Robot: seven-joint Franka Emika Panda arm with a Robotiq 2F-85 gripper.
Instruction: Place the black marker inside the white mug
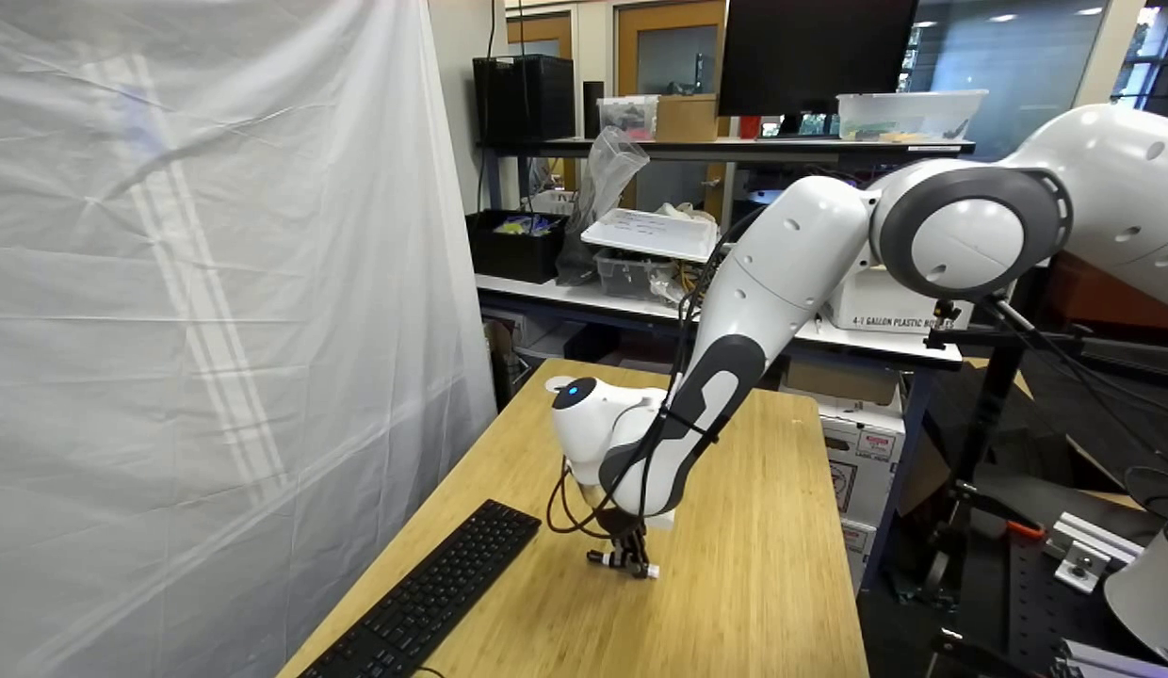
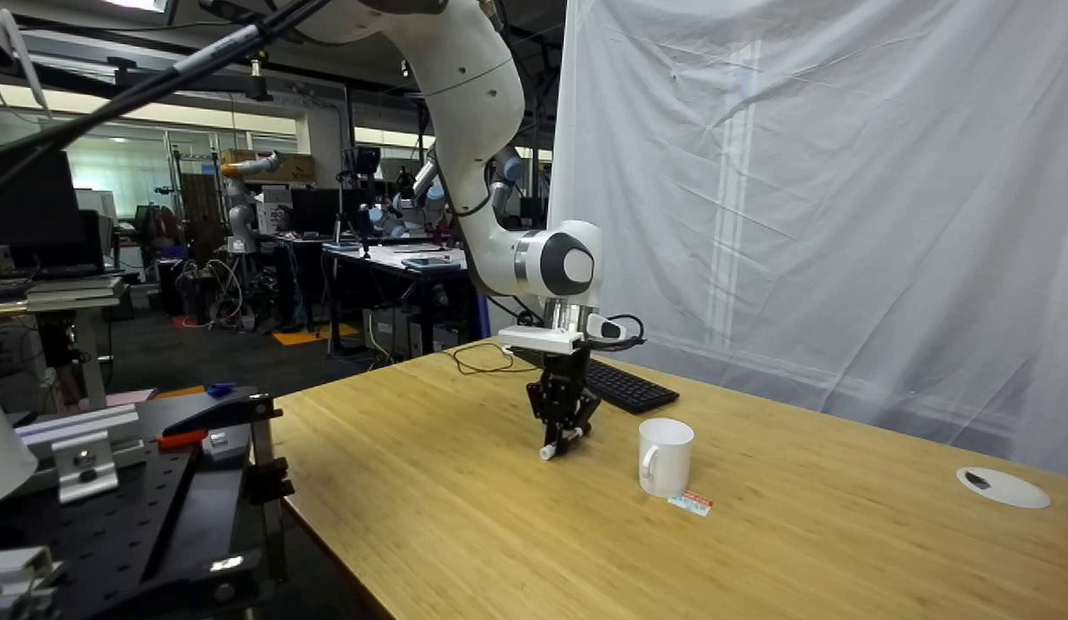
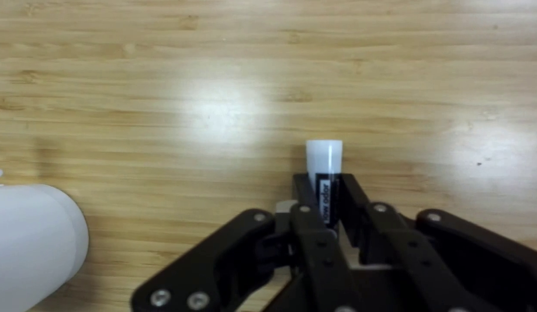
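A black two-fingered gripper (image 3: pixel 328 190) points down, pinched closed, its grasp occupied. Beside it, near but apart, stands an upright white cylindrical mug (image 2: pixel 670 456). Held by the gripper: a slim white-and-black plastic marker (image 3: pixel 324 177), nearly level, long axis crossing the direction to the mug.

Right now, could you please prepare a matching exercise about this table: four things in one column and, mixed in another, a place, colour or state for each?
1. marker
2. mug
3. disc
4. keyboard

A. white, standing upright
B. held in the gripper
C. black, lying on the table
D. white and flat

Pairs: 1-B, 2-A, 3-D, 4-C
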